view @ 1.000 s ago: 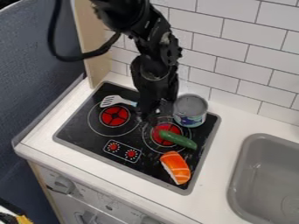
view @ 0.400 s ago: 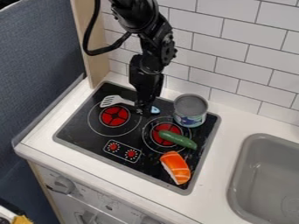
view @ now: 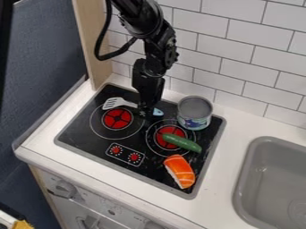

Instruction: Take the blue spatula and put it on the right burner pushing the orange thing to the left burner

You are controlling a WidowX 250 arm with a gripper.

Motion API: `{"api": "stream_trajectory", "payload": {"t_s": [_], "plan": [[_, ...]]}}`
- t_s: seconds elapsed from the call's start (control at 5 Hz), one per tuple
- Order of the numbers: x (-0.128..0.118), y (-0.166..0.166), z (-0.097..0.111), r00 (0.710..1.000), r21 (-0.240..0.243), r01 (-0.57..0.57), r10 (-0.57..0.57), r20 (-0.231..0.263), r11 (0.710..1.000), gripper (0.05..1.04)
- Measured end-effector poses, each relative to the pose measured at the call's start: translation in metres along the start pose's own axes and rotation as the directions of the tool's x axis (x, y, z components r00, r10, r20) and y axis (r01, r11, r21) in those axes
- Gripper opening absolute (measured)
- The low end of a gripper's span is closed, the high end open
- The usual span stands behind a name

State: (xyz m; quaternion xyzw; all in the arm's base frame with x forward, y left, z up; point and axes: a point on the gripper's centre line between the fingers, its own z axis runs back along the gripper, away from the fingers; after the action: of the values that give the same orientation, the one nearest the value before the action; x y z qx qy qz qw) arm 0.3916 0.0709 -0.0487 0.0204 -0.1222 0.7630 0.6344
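At the far side of the stove [view: 81,132], the spatula [view: 127,103] runs left to right behind the gripper [view: 145,115], slotted head [view: 112,103] left, blue handle end [view: 158,112] right, and whether the jaws are wide or narrow I cannot tell.

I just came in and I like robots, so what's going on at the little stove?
A robot arm is at the toy stove, with its gripper down at the middle of the spatula. I can't tell if it has hold of it. The spatula isn't on the right burner yet; a green toy cucumber lies partly over that burner. The orange thing lies in front of it, not on the left burner.
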Motion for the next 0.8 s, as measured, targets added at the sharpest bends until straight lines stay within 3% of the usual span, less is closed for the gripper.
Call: {"api": "stream_trajectory", "payload": {"t_s": [0.2, 0.4, 0.6, 0.8], "plan": [[0.0010, -0.0013, -0.0064, 1.000, 0.023, 0.001, -0.001, -0.013, 1.000, 0.813], [0.0012, -0.0005, -0.0115, 1.000, 0.056, 0.006, -0.006, -0.004, 0.998, 0.504], [0.0010, -0.0027, -0.0133, 1.000, 0.062, -0.004, 0.005, -0.001, 0.998, 0.324], [0.0006, -0.0015, -0.0137, 1.000, 0.065, -0.008, 0.008, -0.003, 0.998, 0.324]]}}
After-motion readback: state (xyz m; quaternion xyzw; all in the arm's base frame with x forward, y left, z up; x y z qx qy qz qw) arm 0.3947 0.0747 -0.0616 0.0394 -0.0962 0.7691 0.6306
